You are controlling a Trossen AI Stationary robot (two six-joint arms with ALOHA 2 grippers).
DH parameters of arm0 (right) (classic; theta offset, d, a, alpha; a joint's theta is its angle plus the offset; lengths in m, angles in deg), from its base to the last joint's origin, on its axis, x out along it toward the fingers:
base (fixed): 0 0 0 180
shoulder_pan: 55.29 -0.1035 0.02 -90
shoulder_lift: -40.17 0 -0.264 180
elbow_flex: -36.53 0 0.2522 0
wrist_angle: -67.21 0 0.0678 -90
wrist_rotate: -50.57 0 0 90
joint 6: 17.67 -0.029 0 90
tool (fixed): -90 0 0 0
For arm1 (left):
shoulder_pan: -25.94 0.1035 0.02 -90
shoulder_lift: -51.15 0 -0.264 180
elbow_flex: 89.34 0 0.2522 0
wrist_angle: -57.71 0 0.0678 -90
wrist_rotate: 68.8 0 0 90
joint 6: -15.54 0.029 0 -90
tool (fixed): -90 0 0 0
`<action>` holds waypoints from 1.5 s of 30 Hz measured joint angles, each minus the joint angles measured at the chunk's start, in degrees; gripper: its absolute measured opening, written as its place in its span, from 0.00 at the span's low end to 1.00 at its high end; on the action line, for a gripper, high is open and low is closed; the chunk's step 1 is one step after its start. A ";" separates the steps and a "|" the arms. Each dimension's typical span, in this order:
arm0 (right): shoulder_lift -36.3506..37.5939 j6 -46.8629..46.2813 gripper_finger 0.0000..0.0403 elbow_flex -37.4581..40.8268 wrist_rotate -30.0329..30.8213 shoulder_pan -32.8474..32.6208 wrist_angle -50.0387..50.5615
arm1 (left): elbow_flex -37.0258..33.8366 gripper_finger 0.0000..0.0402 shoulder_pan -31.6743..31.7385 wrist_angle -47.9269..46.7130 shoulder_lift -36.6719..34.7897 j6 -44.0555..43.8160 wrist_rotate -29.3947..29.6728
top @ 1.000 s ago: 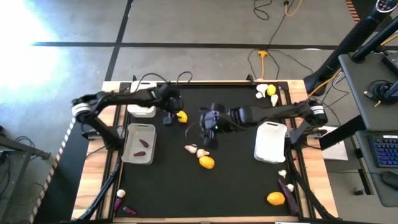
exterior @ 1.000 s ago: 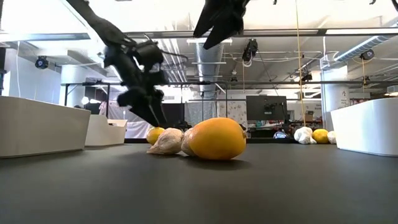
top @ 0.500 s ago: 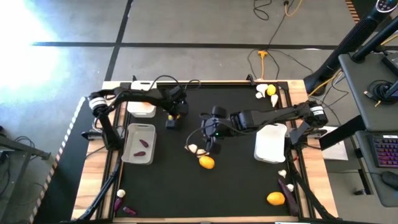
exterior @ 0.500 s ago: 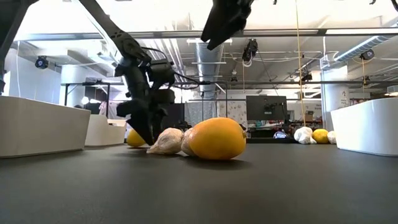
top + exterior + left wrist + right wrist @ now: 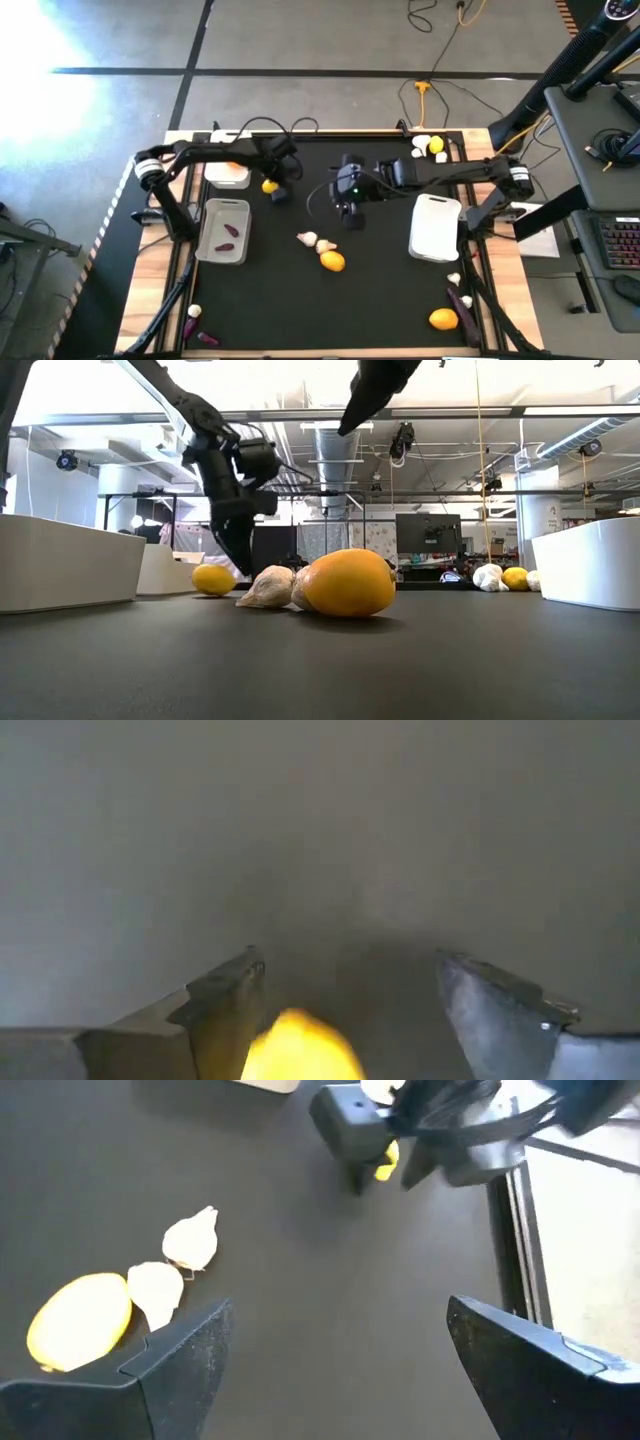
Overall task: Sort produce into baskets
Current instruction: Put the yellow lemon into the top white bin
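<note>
High view: left gripper [image 5: 273,189] is over a yellow citrus [image 5: 268,185] near the far-left basket [image 5: 228,175], jaws apart around it; whether it grips cannot be told. Right gripper [image 5: 351,214] hangs wide open, empty. Next move: carry the citrus to a basket.

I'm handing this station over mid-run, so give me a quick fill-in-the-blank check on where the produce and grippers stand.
1. The bin on the table's left side holds dark purple ____.
2. In the middle of the mat, two garlic bulbs lie beside a yellow ____.
3. The right gripper hangs above the mat with its jaws ____.
4. The small citrus by the left gripper is coloured ____.

Missing words: eggplants; citrus; open; yellow
</note>
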 joint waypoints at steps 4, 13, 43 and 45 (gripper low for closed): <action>-0.34 3.78 0.89 0.00 -3.51 1.87 0.01 | 1.12 0.72 0.09 -3.68 -1.12 -5.34 2.86; -1.22 5.70 0.89 0.02 -8.91 3.71 0.41 | 1.18 0.75 0.02 -9.85 -2.20 -3.66 1.39; -1.18 -5.16 0.73 0.05 -8.35 2.16 0.55 | -2.06 0.47 0.80 -13.35 -14.78 -0.93 6.55; -1.39 -4.76 0.72 0.05 -8.37 2.21 -0.45 | -1.17 0.47 2.74 -16.62 -18.82 -2.64 12.22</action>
